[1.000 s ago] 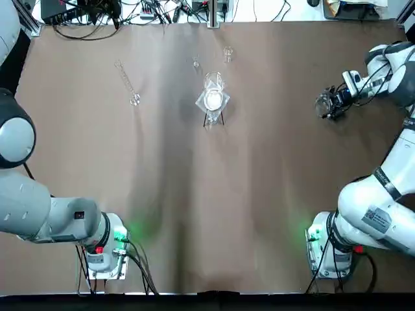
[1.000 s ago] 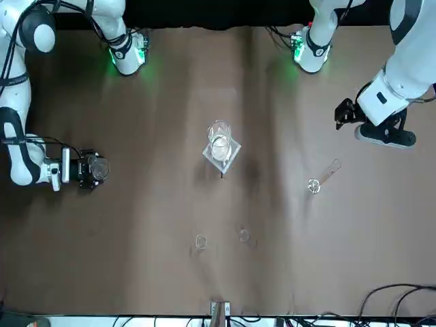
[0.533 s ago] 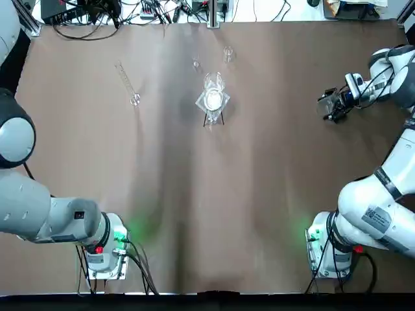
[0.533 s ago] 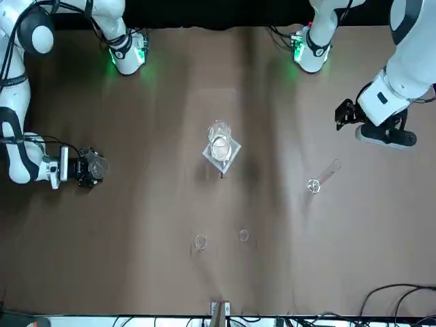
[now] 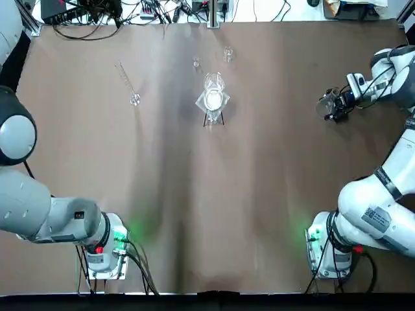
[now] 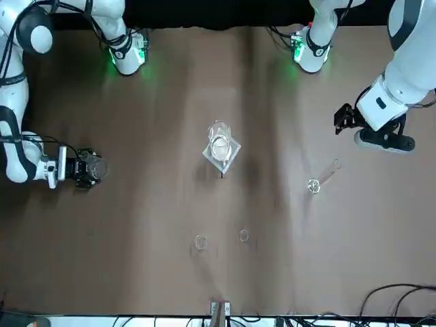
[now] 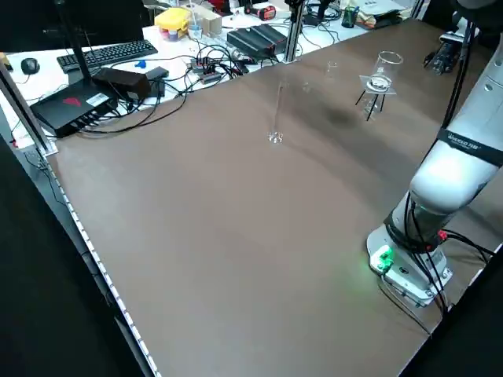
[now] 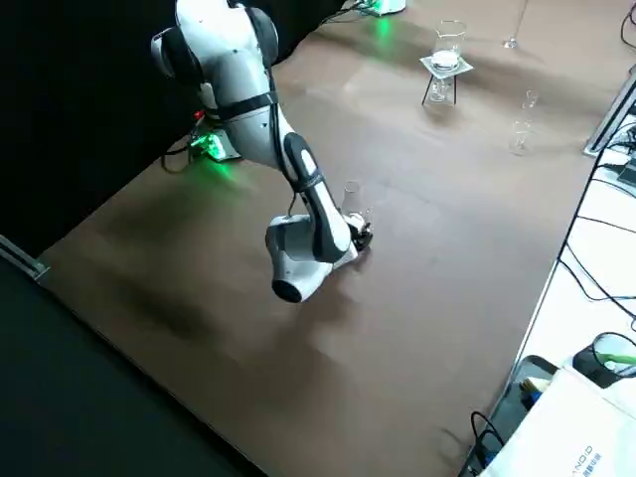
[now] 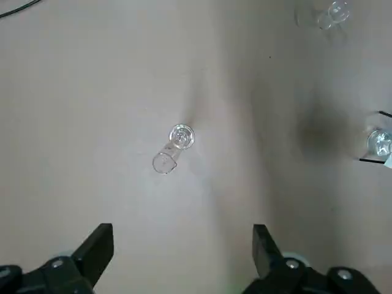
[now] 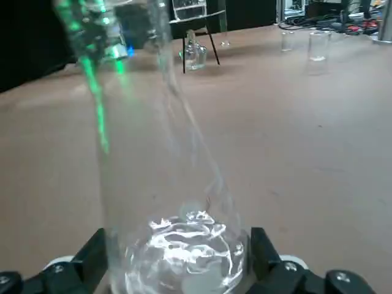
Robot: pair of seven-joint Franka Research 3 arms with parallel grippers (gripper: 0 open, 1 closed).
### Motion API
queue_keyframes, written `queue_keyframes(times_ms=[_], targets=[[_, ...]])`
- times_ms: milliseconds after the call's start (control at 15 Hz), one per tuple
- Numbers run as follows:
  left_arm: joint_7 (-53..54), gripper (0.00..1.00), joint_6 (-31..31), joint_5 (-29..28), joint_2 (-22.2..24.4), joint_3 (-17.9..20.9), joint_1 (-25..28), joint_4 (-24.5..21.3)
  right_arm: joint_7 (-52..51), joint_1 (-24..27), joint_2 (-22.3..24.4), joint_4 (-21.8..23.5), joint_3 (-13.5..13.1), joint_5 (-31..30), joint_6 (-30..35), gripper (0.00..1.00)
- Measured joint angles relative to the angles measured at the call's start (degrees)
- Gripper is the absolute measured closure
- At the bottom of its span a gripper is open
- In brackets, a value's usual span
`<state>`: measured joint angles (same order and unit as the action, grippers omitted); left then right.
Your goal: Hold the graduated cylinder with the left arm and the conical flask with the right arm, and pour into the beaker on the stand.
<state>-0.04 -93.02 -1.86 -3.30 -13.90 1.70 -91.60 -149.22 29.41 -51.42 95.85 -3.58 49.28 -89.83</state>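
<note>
Here the brown counter is carrying only clear glass, so every outline is showing mostly as reflections. The beaker is sitting at the centre on a thin-legged stand with a square top. It looks easy to tip. The right hand is lying low near the right edge, with the conical flask between its sides. The flask is wide at the base and narrow at the neck, and a little liquid is glittering at the bottom. Whether this hand is already pressing the glass, I cannot tell. The left hand is hanging spread wide above the graduated cylinder, which is standing free, tall and slim on a small foot. This picture is fitting both a taking and a putting back. In either case, I think smooth round glass is asking for slow, level motion and a centred hold. Two small glasses are standing beyond the stand.
</note>
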Motion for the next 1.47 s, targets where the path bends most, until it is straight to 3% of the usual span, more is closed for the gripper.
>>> queue_keyframes(times_ms=[467, 667, 1067, 1133, 1467], targets=[[0.0, 0.00, -0.1, 0.0, 0.0, 0.0, 0.0, 0.0, -0.4, 8.3, 0.0, -5.1, -0.7, -2.9, -3.4, 0.00], [0.0, 0.00, -0.1, 0.0, 0.0, 0.0, 0.0, 0.0, 5.7, 9.0, 1.2, -9.0, -0.7, -6.5, -3.3, 0.00], [0.2, 0.00, -0.1, 0.0, 0.0, 0.0, 0.0, 0.1, 23.1, 4.7, 9.9, -11.3, -0.2, -11.5, -1.7, 0.01], [0.4, 0.00, 0.0, 0.0, 0.0, 0.0, 0.0, 0.1, 30.2, 2.6, 13.8, -11.4, -0.2, -13.0, -0.3, 0.01], [0.2, 0.00, 0.0, 0.0, 0.2, 0.0, 0.0, 0.1, 51.8, -5.5, 24.6, -11.6, 0.1, -22.4, 0.6, 0.01]])
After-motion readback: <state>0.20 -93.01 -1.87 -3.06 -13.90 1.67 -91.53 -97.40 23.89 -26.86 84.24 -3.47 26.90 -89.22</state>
